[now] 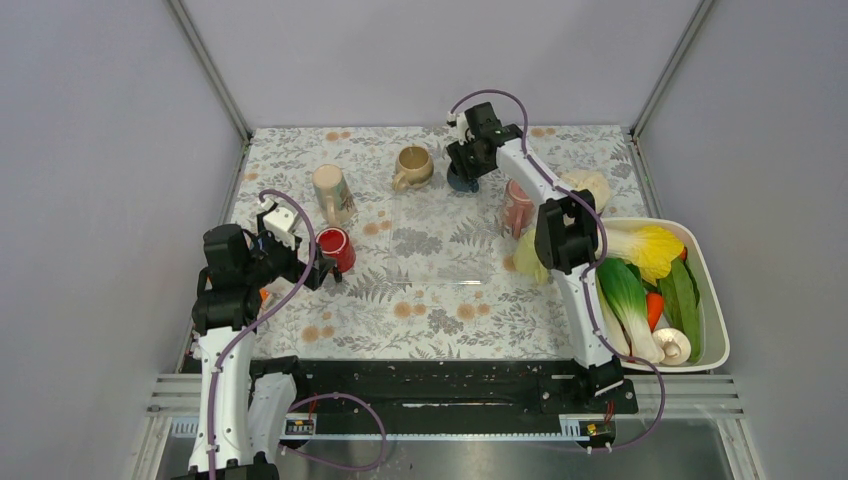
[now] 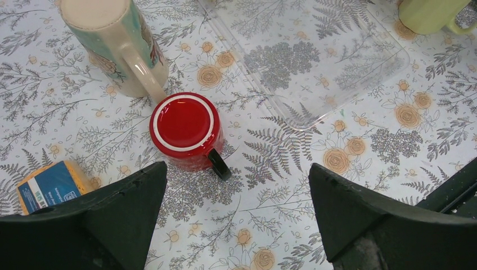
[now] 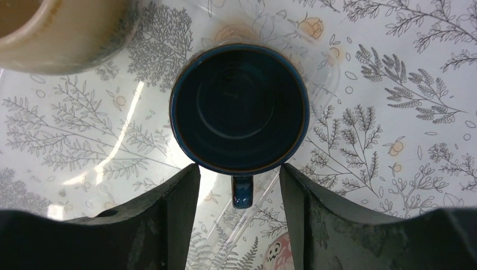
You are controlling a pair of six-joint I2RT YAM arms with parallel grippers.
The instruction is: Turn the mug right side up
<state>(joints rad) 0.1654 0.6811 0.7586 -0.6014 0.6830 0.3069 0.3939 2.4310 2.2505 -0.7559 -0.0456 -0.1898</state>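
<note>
Floral tablecloth (image 2: 253,225) bears glossy, inverted red mug (image 2: 185,132).

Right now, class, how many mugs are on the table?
6: tall cream mug at left, red mug nearer, tan mug at back, blue mug below the right gripper, pink mug partly hidden by the right arm, pale green mug beside it. None else seen.

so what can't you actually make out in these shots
Top view: blue mug mostly hidden under the right gripper.
Top view: right arm covers part of the pink mug; upright or not, unclear.
Left wrist: a finger covers part of the sponge; label too small to read.
Right wrist: beige mug cut off by the top edge.
</note>
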